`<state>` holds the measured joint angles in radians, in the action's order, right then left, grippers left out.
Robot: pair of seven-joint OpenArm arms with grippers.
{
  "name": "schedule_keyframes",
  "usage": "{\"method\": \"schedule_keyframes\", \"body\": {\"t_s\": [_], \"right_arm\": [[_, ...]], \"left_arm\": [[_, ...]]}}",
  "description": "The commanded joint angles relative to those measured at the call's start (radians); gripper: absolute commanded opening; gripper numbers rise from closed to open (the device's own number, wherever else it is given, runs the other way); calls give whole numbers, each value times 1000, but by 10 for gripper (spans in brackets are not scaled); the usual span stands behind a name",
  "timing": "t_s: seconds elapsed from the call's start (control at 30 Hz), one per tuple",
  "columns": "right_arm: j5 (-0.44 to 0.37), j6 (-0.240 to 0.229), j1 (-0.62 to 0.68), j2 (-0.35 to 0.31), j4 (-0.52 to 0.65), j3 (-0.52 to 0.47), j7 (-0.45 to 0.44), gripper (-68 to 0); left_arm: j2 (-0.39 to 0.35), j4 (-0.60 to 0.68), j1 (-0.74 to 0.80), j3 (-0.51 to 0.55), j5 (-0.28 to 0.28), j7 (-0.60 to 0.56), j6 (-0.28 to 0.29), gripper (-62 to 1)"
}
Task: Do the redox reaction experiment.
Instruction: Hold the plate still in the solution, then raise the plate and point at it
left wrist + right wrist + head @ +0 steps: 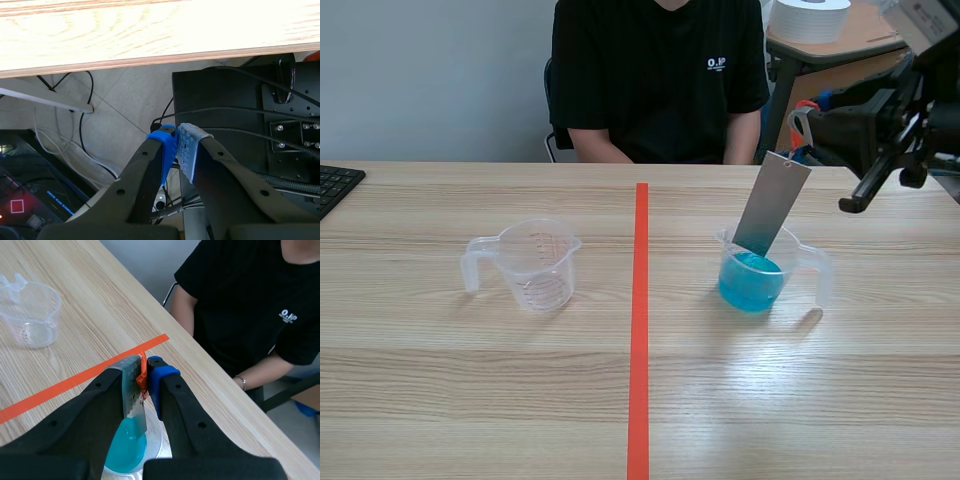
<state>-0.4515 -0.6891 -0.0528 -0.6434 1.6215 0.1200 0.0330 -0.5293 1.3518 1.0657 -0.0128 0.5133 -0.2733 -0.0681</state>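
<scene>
A clear cup of blue liquid (752, 280) stands right of the orange tape line. A grey metal strip (772, 205) slants down into it, its lower end in the liquid. My right gripper (806, 128) is shut on an orange tag at the strip's top end, above and to the right of the cup. In the right wrist view the strip (135, 407) hangs from the right gripper (142, 375) into the blue cup (127, 447). An empty clear measuring cup (535, 265) stands left of the line. My left gripper (177, 137) is shut on nothing, below the table's edge (150, 30), out of the scene view.
A person in a black shirt (660, 70) sits across the table, forearms at its far edge. A keyboard corner (335, 185) lies at the far left. Under the table, cables and a black box (240, 110) lie ahead of the left gripper.
</scene>
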Motion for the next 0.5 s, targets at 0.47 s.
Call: {"method": "schedule_keyframes", "body": {"t_s": [0.47], "right_arm": [[-188,-37,56,-18,222,-215,153,-658]], "left_arm": [[-1,9,4,-3,-4,-14,3,-560]]}}
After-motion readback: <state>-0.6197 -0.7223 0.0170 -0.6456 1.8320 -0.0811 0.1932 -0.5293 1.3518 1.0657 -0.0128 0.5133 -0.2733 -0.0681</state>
